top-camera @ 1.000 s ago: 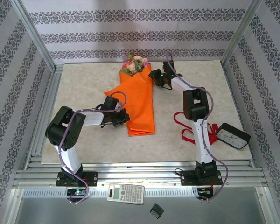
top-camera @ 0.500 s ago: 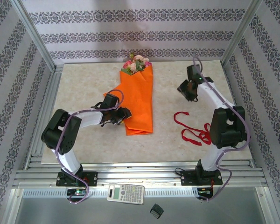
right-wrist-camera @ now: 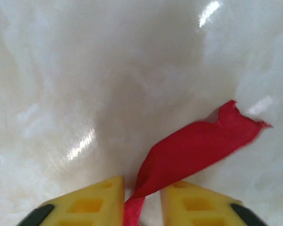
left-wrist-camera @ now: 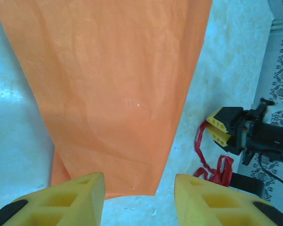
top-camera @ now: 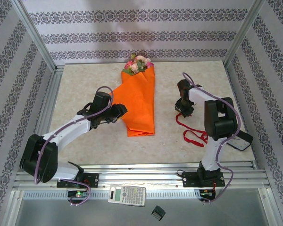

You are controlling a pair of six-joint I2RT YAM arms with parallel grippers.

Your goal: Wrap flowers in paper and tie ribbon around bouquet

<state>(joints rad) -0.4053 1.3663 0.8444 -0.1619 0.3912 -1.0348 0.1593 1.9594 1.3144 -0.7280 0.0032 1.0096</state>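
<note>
Bouquet [top-camera: 139,103], orange cone, pink roses [top-camera: 137,65], red ribbon [right-wrist-camera: 198,146] between narrowed right gripper [right-wrist-camera: 142,193], grip unclear, left gripper [left-wrist-camera: 139,188] open, empty.

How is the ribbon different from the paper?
The ribbon is red; the paper is orange. The ribbon is thin and curly; the paper is wide and folded flat. The ribbon's end sits between the fingers of the right tool; the paper lies by the open left tool. Both lie on the table.
</note>
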